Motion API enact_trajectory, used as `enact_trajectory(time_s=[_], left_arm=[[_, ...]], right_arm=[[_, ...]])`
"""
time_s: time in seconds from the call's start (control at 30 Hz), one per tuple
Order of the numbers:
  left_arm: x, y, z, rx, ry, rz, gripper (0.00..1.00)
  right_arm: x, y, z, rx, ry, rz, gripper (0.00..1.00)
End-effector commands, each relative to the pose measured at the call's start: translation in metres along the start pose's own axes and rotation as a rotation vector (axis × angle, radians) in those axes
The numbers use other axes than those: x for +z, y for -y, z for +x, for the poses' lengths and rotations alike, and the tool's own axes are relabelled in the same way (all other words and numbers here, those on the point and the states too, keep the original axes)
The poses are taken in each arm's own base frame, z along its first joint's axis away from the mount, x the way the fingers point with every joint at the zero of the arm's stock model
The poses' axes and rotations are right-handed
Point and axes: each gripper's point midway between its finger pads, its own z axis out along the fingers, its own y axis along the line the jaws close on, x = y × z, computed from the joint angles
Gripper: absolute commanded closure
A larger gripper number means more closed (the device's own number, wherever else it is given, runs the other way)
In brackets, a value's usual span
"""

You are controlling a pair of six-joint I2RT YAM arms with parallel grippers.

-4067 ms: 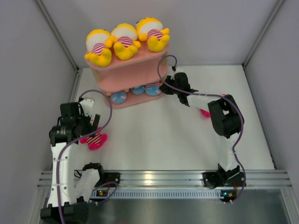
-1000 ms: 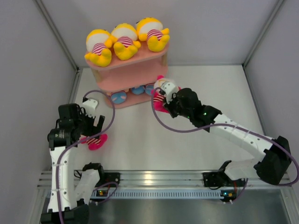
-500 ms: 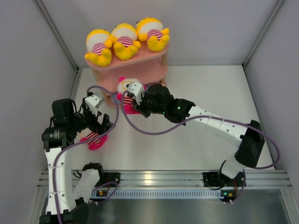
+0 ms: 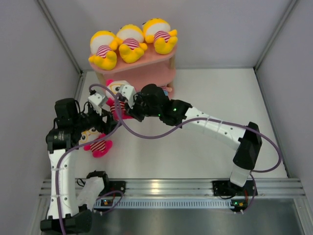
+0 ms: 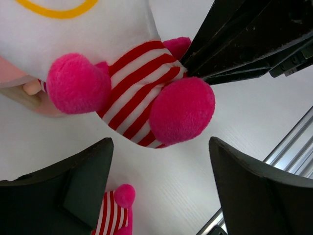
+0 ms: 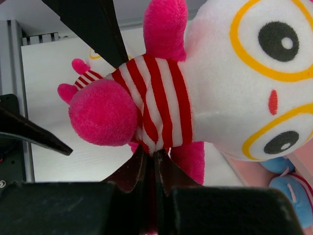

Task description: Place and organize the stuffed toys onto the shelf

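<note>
Hiding most of the shelf's (image 4: 146, 73) lower boards overhead, our right gripper (image 6: 151, 157) is pinching the pink-limbed toy (image 6: 161, 98) by its striped shirt beside the shelf. Our left gripper (image 5: 161, 156) is gaping wide just beside it, a second toy (image 4: 96, 143) lying under that arm.

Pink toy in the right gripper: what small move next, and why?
Probably nudge the left gripper forward around the pink toy: its open fingers have the toy at their tips, while the right gripper is shut on its shirt.
</note>
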Motion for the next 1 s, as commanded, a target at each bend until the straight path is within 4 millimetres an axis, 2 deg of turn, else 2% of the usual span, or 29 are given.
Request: enact_trajectory(time_s=[0.0,0.07,0.1,0.2,0.23,0.3,0.33,0.43,0.5,0.53,0.57,0.6,0.63,0.67,0.73,0.77,0.8,0.87,0.9,0.97], left_arm=[[0.005,0.002,-0.013,0.032,0.054,0.039,0.18],[0.007,0.002,-0.013,0.028,0.054,0.043,0.26],[0.007,0.002,-0.013,0.025,0.053,0.045,0.40],[0.009,0.001,-0.012,0.021,0.050,0.047,0.58],[0.009,0.001,-0.011,0.018,0.048,0.047,0.71],[0.009,0.000,-0.010,0.017,0.044,0.044,0.83],[0.009,0.000,-0.010,0.017,0.044,0.045,0.99],[0.009,0.001,-0.011,0.014,0.048,0.046,1.00],[0.008,0.001,-0.012,0.014,0.050,0.042,1.00],[0.007,0.001,-0.012,0.012,0.052,0.036,1.00],[0.006,0.002,-0.013,0.010,0.053,0.032,1.00],[0.004,0.002,-0.014,0.011,0.056,0.026,1.00],[0.004,0.002,-0.015,0.003,0.058,0.023,1.00],[0.003,0.002,-0.016,0.001,0.059,0.018,1.00],[0.002,0.001,-0.019,-0.010,0.064,0.012,1.00],[0.001,0.002,-0.020,-0.010,0.066,0.011,1.00],[0.001,0.002,-0.021,-0.011,0.068,0.015,1.00],[0.002,0.003,-0.021,-0.017,0.068,0.018,1.00],[0.002,0.003,-0.022,-0.018,0.068,0.020,1.00],[0.002,0.003,-0.021,-0.025,0.067,0.020,1.00]], right_arm=[[0.003,-0.017,-0.030,-0.044,0.071,-0.057,1.00],[0.003,-0.024,-0.036,-0.047,0.095,-0.094,1.00],[0.002,-0.029,-0.038,-0.051,0.102,-0.115,1.00],[0.000,-0.040,-0.041,-0.074,0.122,-0.162,1.00],[0.000,-0.043,-0.040,-0.079,0.129,-0.172,1.00],[-0.005,-0.045,-0.043,-0.087,0.144,-0.181,1.00],[-0.005,-0.047,-0.038,-0.090,0.140,-0.190,1.00],[-0.011,-0.048,-0.040,-0.095,0.153,-0.190,0.99],[-0.017,-0.043,-0.047,-0.094,0.177,-0.160,0.68],[-0.017,-0.037,-0.039,-0.071,0.161,-0.119,0.43],[-0.019,-0.034,-0.039,-0.058,0.169,-0.096,0.35],[-0.030,-0.025,-0.053,-0.046,0.226,-0.056,0.29],[-0.030,-0.022,-0.040,0.010,0.211,-0.032,0.26],[-0.042,-0.015,-0.049,0.036,0.250,-0.004,0.21],[-0.048,-0.008,-0.046,0.136,0.300,0.051,0.19],[-0.060,-0.008,-0.053,0.153,0.339,0.060,0.19],[-0.058,-0.013,-0.038,0.233,0.327,0.052,0.19],[-0.069,-0.010,-0.048,0.282,0.404,0.073,0.18],[-0.067,-0.011,-0.039,0.342,0.399,0.072,0.18],[-0.063,-0.006,-0.033,0.406,0.391,0.095,0.19]])
